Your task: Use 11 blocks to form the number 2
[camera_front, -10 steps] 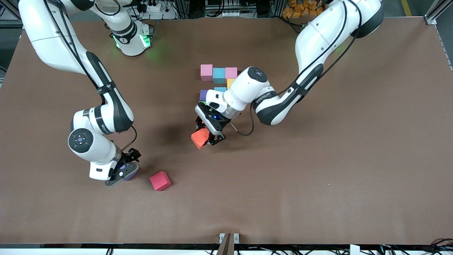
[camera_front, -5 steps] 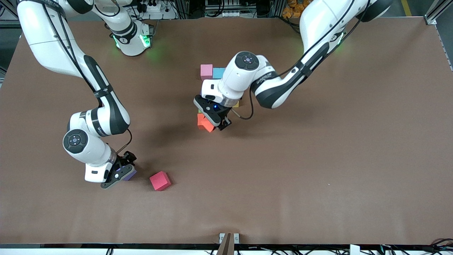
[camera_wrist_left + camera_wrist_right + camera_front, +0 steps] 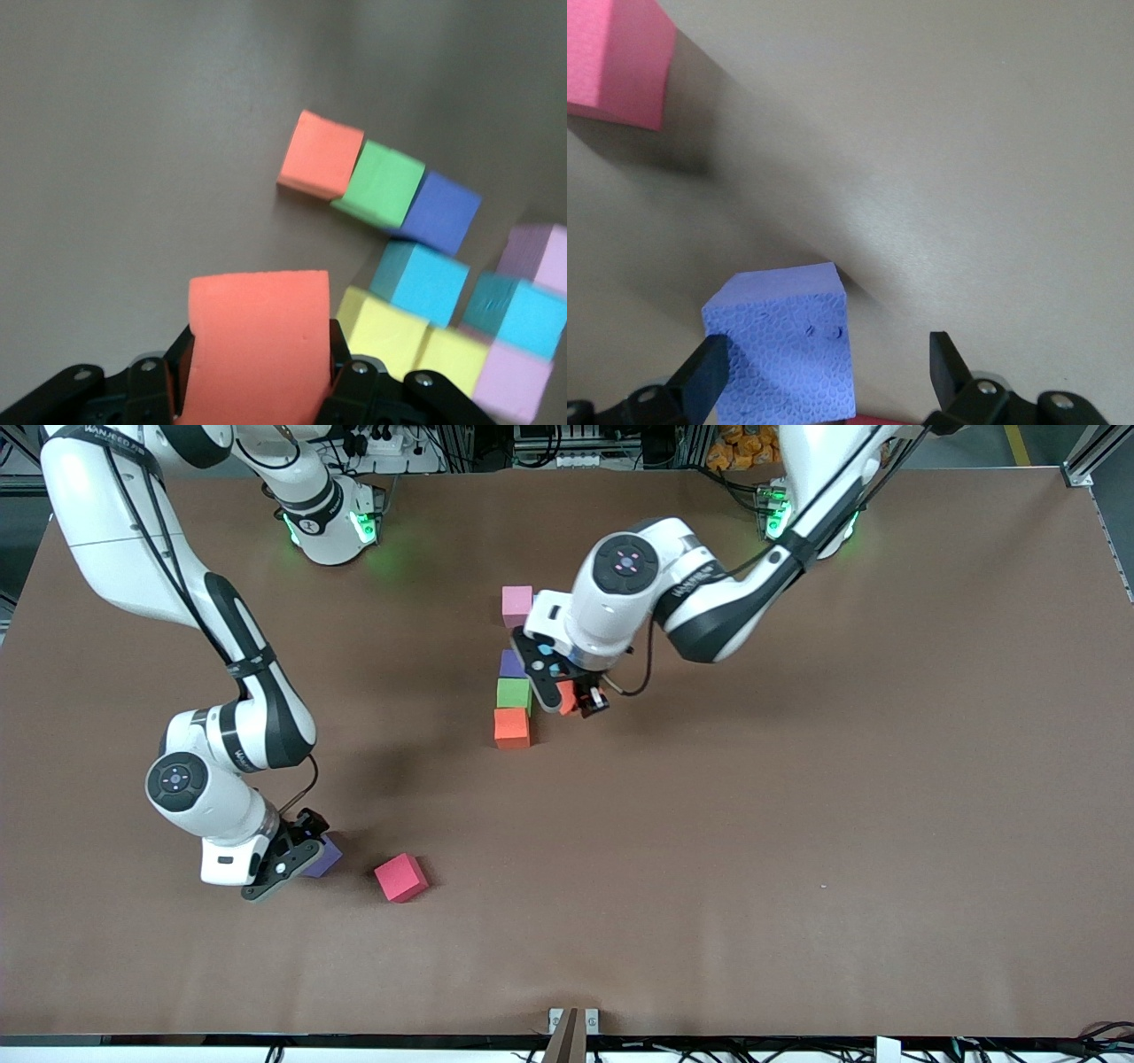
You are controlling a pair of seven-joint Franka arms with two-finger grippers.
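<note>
Starting nearest the front camera, a red cube [image 3: 401,877] lies loose on the worktop [image 3: 797,850], and just beside it, toward the right arm's end, the right claw [image 3: 288,850] stands low with its fingers spread wide around a purple cube [image 3: 324,856], not yet closed on it. At about one o'clock from the red cube, farther up the worktop, sits the number 2 [image 3: 514,682] in the making: an orange cube [image 3: 512,727] nearest, then a green cube [image 3: 514,692], a second purple cube [image 3: 509,662] and a pink cube [image 3: 517,605] farthest. The left claw [image 3: 576,700] hangs over the spot beside the green cube, pinching a second orange cube [image 3: 257,341]. To place it well, I would square it to its neighbours and lower it flush beside the placed orange cube before letting go. The left arm hides most of the figure from the front; the left wrist view shows light blue and yellow cubes, though rows are hard to count.
</note>
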